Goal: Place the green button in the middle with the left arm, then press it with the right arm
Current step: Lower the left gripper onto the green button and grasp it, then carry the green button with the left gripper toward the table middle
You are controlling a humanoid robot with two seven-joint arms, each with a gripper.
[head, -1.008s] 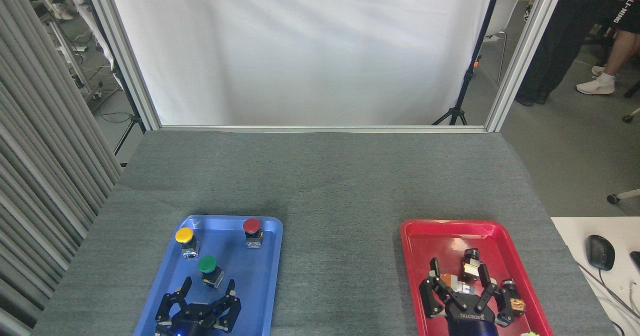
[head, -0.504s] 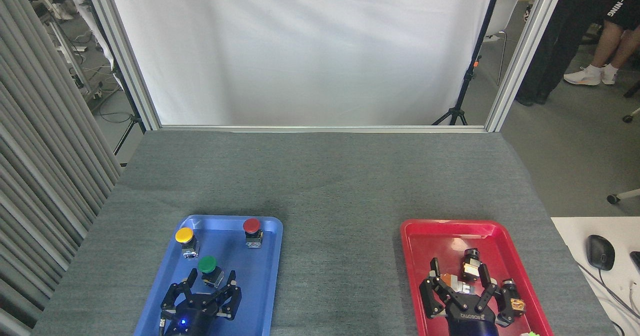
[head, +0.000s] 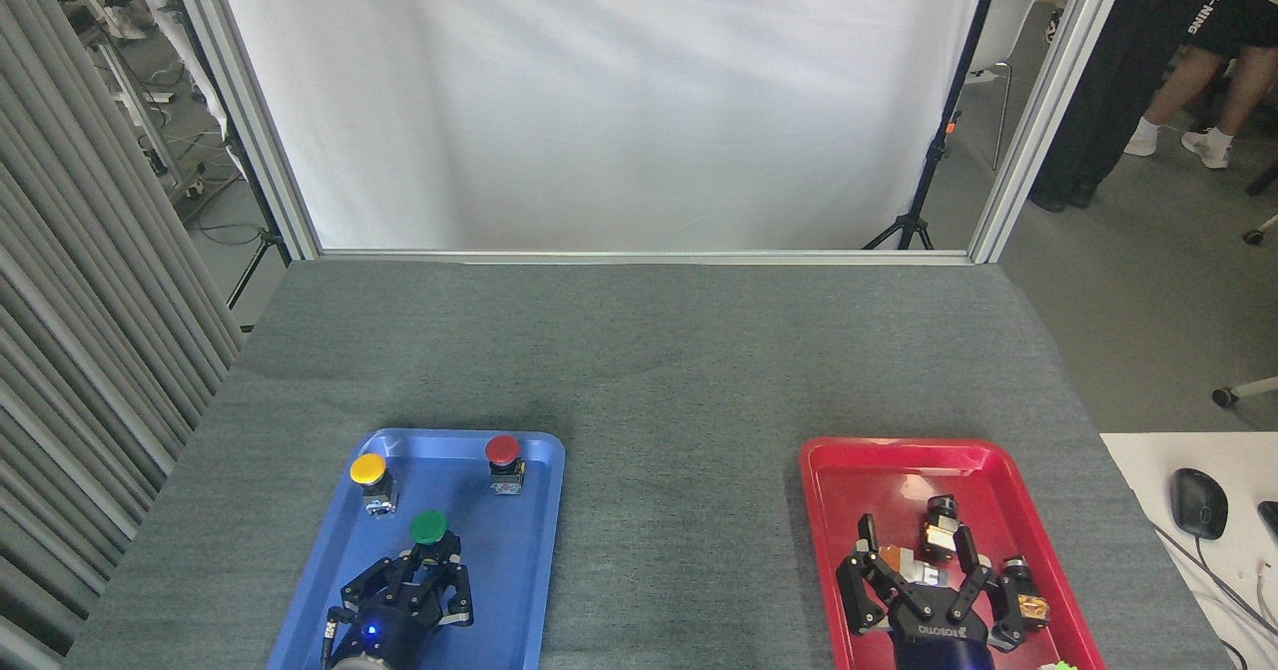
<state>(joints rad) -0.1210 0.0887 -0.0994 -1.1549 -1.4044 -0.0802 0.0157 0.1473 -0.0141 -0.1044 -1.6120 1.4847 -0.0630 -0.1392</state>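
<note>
In the blue tray (head: 329, 575), the left gripper (head: 431, 562) has its jaws drawn in around the black body of the green button (head: 428, 527). The button looks small, light and rigid; the boxy body beneath the smooth cap offers the surest hold. The right gripper (head: 924, 578) hangs with jaws spread over the red tray (head: 829, 510).

A small green button (head: 428, 527) with a round dark-green cap stood upright over the blue tray (head: 519, 570), its black body gripped between the left gripper's (head: 429, 562) closed fingers.

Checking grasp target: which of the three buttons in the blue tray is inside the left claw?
The green button: the left claw has its fingers closed around its body. The yellow button and red button stand clear, farther back in the blue tray.
</note>
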